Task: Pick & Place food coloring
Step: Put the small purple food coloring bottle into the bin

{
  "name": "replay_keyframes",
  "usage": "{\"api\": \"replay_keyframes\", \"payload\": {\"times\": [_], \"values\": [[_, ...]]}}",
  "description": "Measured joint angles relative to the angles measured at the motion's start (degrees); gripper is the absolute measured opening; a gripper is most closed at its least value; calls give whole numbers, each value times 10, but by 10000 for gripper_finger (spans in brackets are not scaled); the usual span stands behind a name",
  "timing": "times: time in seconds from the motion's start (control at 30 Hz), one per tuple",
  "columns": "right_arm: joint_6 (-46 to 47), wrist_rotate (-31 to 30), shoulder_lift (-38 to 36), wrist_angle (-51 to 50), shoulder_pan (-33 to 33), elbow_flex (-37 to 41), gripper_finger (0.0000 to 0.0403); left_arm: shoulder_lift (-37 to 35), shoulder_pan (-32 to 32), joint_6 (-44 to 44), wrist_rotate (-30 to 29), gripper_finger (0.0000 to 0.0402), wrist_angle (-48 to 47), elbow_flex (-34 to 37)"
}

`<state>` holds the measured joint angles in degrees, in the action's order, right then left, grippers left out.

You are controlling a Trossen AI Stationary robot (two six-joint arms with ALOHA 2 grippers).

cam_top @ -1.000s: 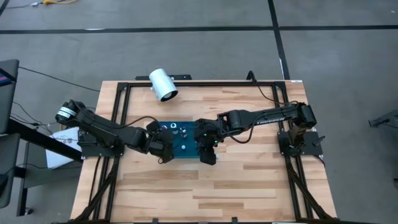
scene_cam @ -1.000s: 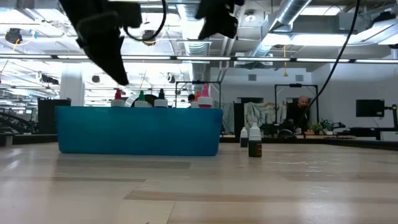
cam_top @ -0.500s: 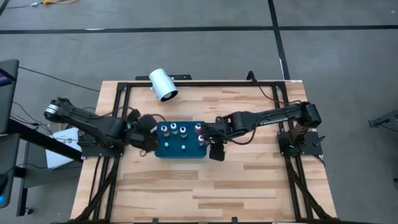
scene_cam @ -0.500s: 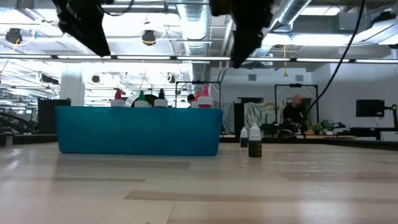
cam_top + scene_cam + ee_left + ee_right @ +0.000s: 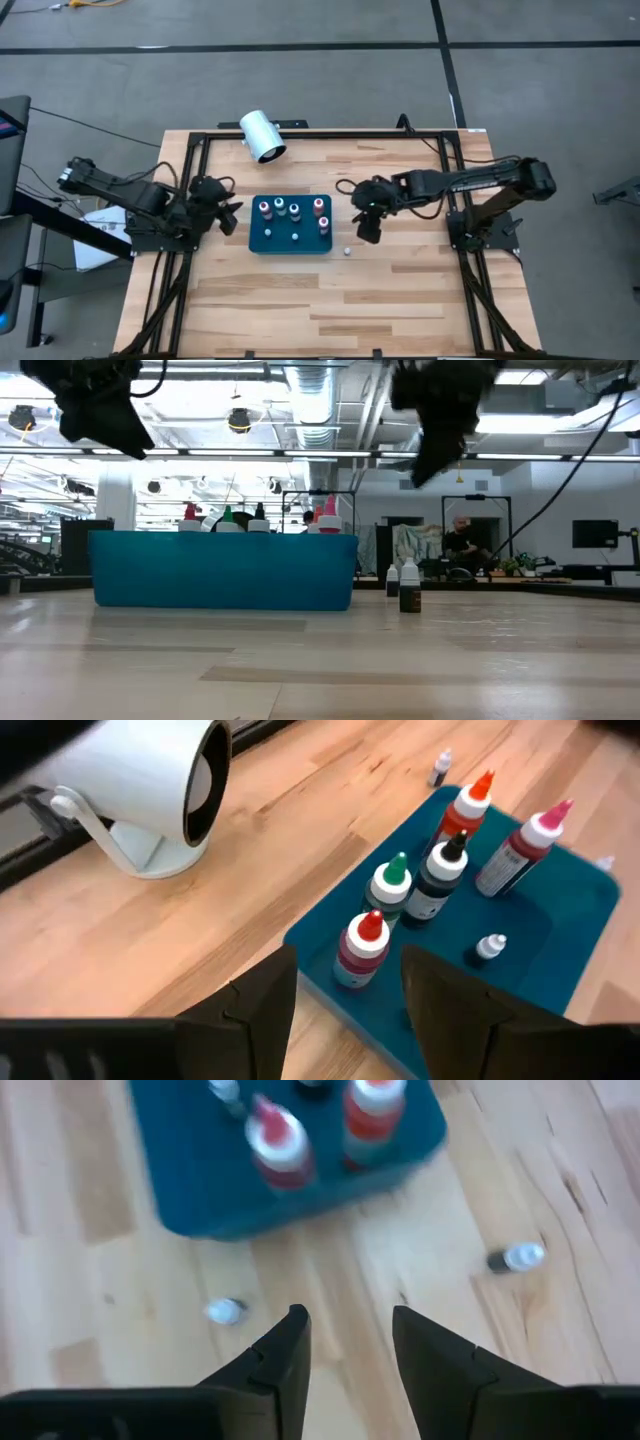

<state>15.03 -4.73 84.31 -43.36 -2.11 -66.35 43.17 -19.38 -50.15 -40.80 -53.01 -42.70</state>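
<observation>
Wooden tabletop [image 5: 400,290] holds a loose food coloring bottle [image 5: 347,251] just beside the released, empty right tool [image 5: 366,232], nearer than the released left tool [image 5: 228,213].

You see the left gripper [image 5: 345,995] with fingers parted just left of the teal tray [image 5: 560,925], where five food coloring bottles [image 5: 432,885] stand upright; the white cylinder [image 5: 140,795] lies beside it.

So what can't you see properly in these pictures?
- Low view: the teal tray's wall hides the bottles' bodies; only tops show.
- Right wrist view: the small bottle on the table is blurred.
- High view: the whitish piece is too small to identify.
</observation>
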Motion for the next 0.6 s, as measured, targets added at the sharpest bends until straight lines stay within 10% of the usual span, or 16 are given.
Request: {"api": "replay_keyframes", "payload": {"times": [0.6], "values": [[-48, -27, -20, 298, 129, 224, 123, -227, -9, -27, -1, 171, 89, 162]]}}
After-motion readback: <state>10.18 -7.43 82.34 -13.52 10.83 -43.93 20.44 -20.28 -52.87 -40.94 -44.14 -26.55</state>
